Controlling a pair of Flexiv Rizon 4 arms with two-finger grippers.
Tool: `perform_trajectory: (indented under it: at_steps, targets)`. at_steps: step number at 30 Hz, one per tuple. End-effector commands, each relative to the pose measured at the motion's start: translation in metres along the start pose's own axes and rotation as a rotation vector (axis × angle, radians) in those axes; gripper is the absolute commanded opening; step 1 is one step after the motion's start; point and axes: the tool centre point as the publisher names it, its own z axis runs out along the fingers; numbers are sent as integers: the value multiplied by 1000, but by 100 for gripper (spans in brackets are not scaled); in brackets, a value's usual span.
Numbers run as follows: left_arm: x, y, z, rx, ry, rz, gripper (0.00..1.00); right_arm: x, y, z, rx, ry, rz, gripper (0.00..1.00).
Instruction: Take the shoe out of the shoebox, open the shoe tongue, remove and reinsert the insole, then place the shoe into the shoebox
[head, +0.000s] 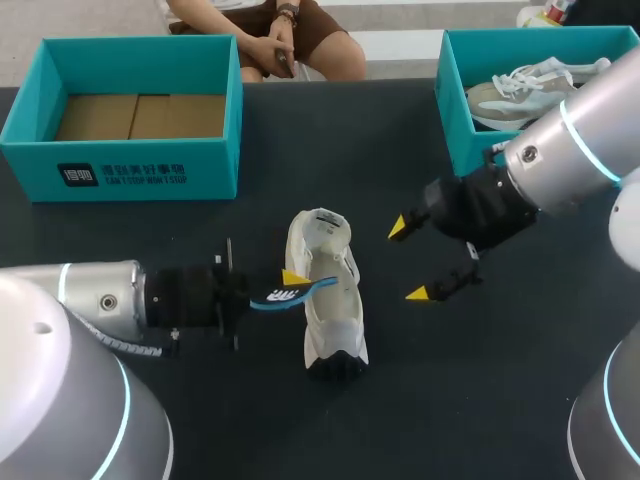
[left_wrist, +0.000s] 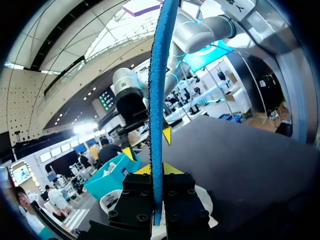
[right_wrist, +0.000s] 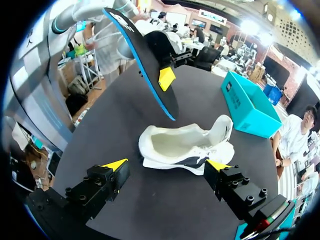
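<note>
My left gripper (head: 291, 282) clamps blue insole (head: 297, 293), one fingertip hidden; right gripper (head: 411, 261) spread wide, 3 o'clock of white shoe (head: 330, 305).

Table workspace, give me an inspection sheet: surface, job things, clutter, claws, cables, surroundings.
Surface: dark table.
Job's things: shoe on the table; insole out, held over it; left box holds no shoe; right box holds a second shoe.
Clutter: nothing seen.
Claws: left claw shut on the insole; right claw open, apart from the shoe.
Cables: ribbed hose at the left arm's wrist.
Surroundings: person seated behind the table's far edge; busy hall around.
</note>
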Motion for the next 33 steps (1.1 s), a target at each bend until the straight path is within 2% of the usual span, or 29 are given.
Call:
perform_trajectory:
  at_steps: [1, 15, 17, 19, 23, 24, 33]
  targets:
    - [-1, 3, 4, 2, 2, 1, 0, -4, 2, 4, 5, 4, 1, 100]
    - [-1, 3, 4, 2, 2, 1, 0, -4, 2, 4, 5, 4, 1, 100]
    - [-1, 3, 4, 2, 2, 1, 0, -7, 0, 6, 18, -34, -12, 100]
    - [-1, 3, 9, 8, 6, 32, 0, -9, -4, 7, 77, -55, -12, 100]
    - [-2, 5, 13, 13, 6, 65, 0, -14, -13, 11, 84, -80, -23, 100]
    - [-2, 6, 13, 17, 5, 64, 0, -15, -15, 12, 107, -83, -27, 100]
    - [1, 12, 22, 7, 35, 121, 0, -24, -33, 27, 74, -111, -40, 100]
